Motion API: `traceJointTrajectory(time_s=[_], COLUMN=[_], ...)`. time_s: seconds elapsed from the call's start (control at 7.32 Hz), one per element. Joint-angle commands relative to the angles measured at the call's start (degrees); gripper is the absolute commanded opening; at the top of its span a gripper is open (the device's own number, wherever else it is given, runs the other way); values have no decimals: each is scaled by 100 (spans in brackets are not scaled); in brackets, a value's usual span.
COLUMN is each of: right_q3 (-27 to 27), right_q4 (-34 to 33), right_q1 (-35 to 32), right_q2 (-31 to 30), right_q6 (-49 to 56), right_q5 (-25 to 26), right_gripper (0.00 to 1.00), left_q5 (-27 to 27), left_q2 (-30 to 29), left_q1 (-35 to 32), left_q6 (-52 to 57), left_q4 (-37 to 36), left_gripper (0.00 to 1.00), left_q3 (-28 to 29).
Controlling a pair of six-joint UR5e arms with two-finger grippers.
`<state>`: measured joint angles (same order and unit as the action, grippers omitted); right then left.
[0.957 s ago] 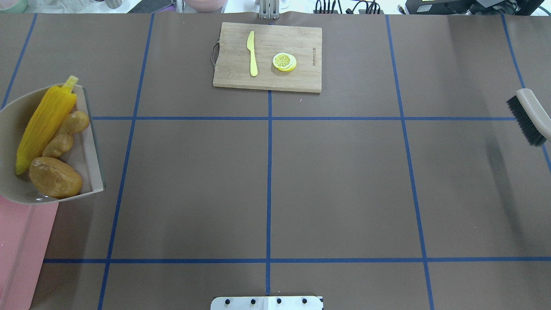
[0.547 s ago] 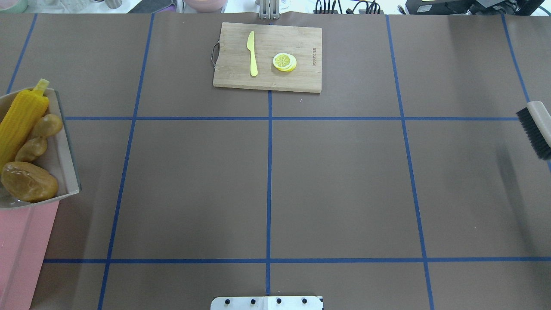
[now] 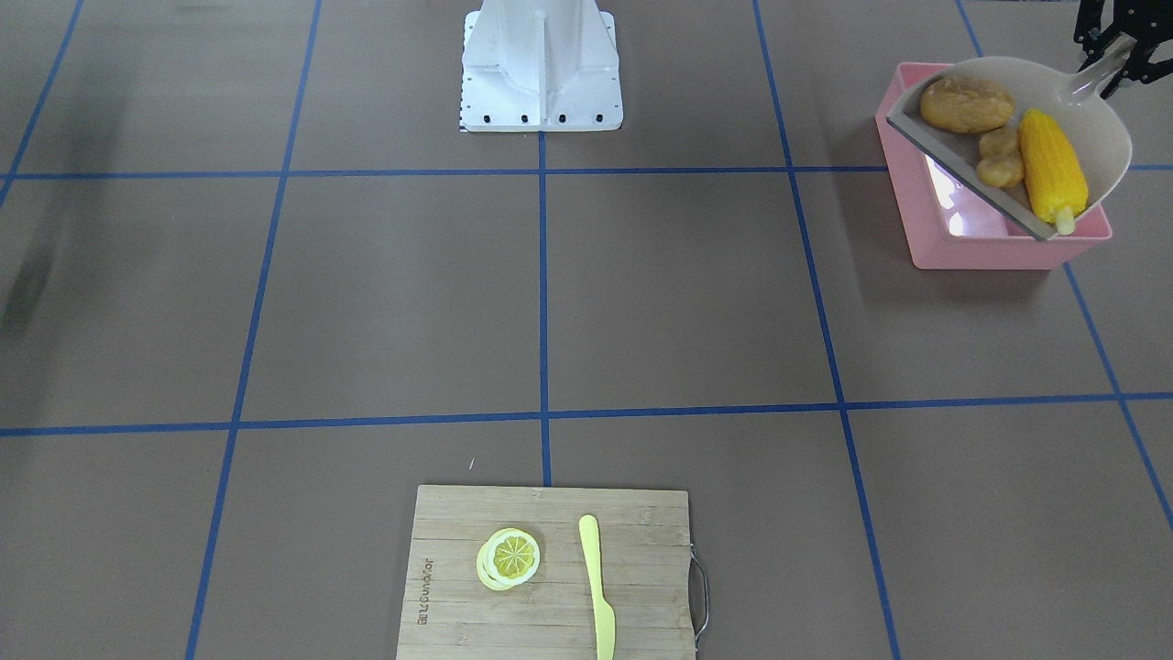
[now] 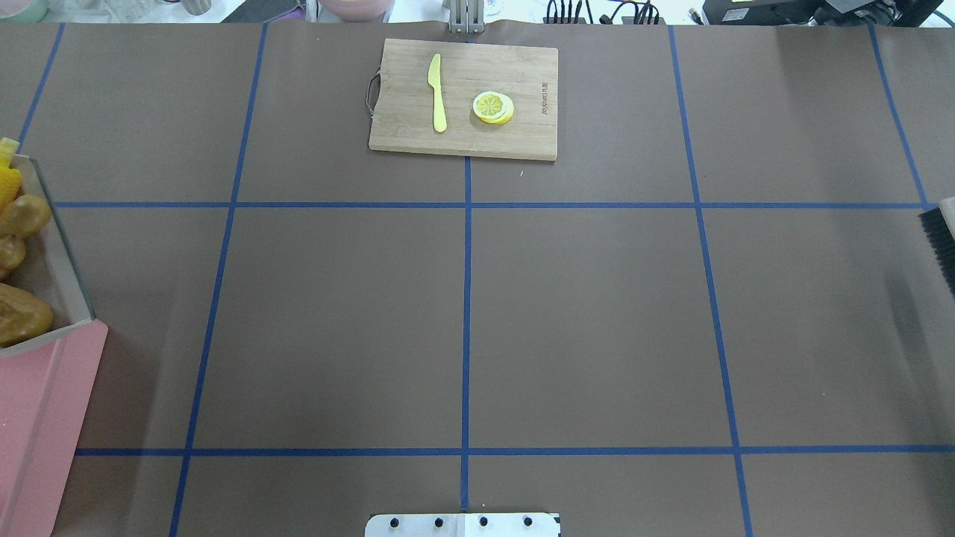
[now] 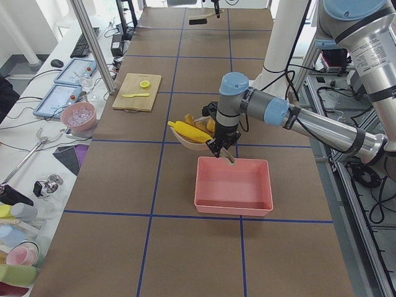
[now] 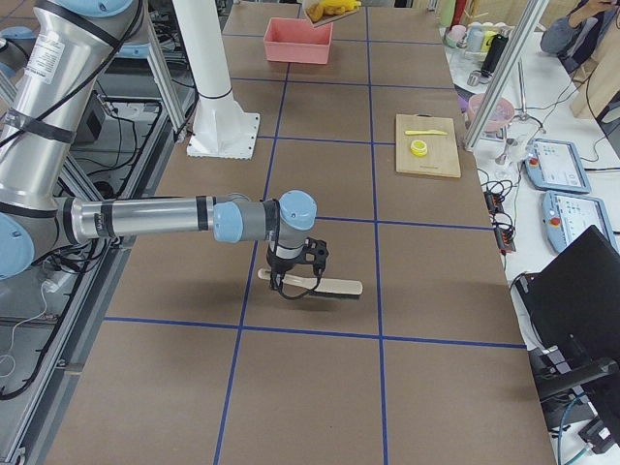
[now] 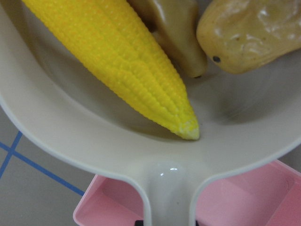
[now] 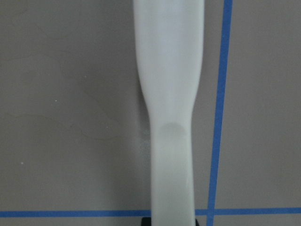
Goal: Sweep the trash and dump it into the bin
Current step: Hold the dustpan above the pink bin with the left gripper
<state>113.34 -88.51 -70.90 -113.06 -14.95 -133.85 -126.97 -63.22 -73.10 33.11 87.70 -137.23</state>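
Note:
The beige dustpan (image 3: 1054,87) hangs over the pink bin (image 3: 999,249), and my left gripper (image 3: 1111,50) is shut on its handle. The trash lies inside the pan: the brown potato (image 3: 967,103), the tan ginger root (image 3: 1001,158) and the yellow corn cob (image 3: 1052,170). The left wrist view shows the corn cob (image 7: 117,61), ginger (image 7: 176,33) and potato (image 7: 254,33) in the dustpan (image 7: 56,136), with the bin (image 7: 244,202) below. In the exterior right view, my right gripper (image 6: 295,266) is shut on the handle of the brush (image 6: 325,284), low over the table. Its bristles (image 4: 940,242) show at the overhead view's right edge.
A wooden cutting board (image 4: 515,138) at the table's far middle carries a pale yellow knife (image 4: 437,93) and a lemon slice (image 4: 493,107). The white robot base (image 3: 541,64) stands at the near middle edge. Blue tape lines cross the brown table.
The dustpan with the trash has moved left in the overhead view, over the bin. The brush has slid right and toward the robot, almost out of that view.

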Motion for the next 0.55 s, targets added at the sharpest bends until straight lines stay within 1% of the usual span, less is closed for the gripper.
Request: traceJointTrajectory(time_s=[0.0, 0.14, 0.41], right_q3=[-828, -840, -901], right_q4=[1322, 1440, 1442], right_q1=[32, 154, 226], right_q2=[-67, 64, 266], right_q6=[-295, -646, -737], right_q5=[9, 0, 17], right_gripper=[0, 0, 0], left_q5=[-56, -30, -30], left_q2=[11, 20, 203], left_q1=[-528, -730, -986], left_q6=[484, 843, 1345], left_q4=[-594, -753, -842], left_gripper=[0, 0, 0], left_q3=[-49, -40, -40])
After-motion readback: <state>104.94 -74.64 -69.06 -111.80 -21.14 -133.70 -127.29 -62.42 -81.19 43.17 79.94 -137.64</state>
